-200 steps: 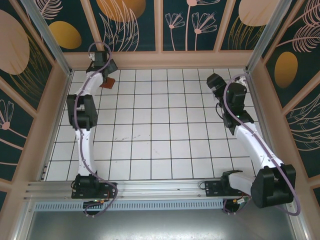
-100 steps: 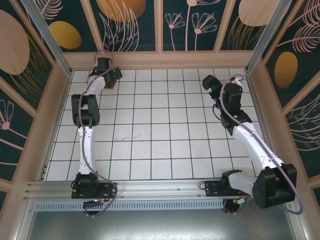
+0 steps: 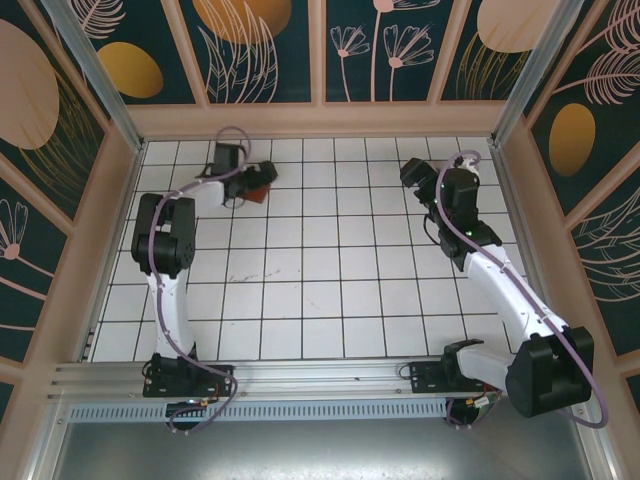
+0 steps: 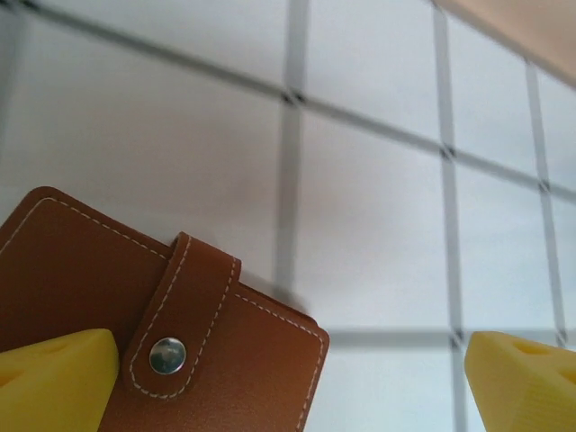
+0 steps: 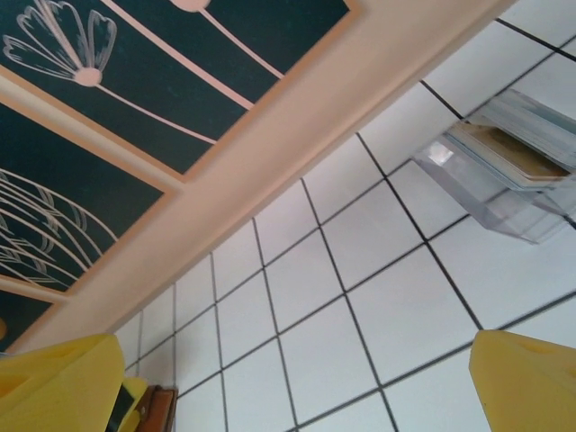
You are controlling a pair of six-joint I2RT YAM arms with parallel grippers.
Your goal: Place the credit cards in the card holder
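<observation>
Both end effectors were released. The left end effector (image 4: pixel 288 369) had its yellow fingers (image 4: pixel 54 378) spread wide, and the card holder (image 4: pixel 108 297) sat between them, closed with its strap snapped. One finger overlapped its edge, and bare table (image 4: pixel 378 225) showed before the other. Ahead and to the right of the right end effector (image 5: pixel 297 378), the credit cards (image 5: pixel 508 155) sat stacked inside a clear tray (image 5: pixel 504 202), its walls around them, near the back wall (image 5: pixel 297 117).
</observation>
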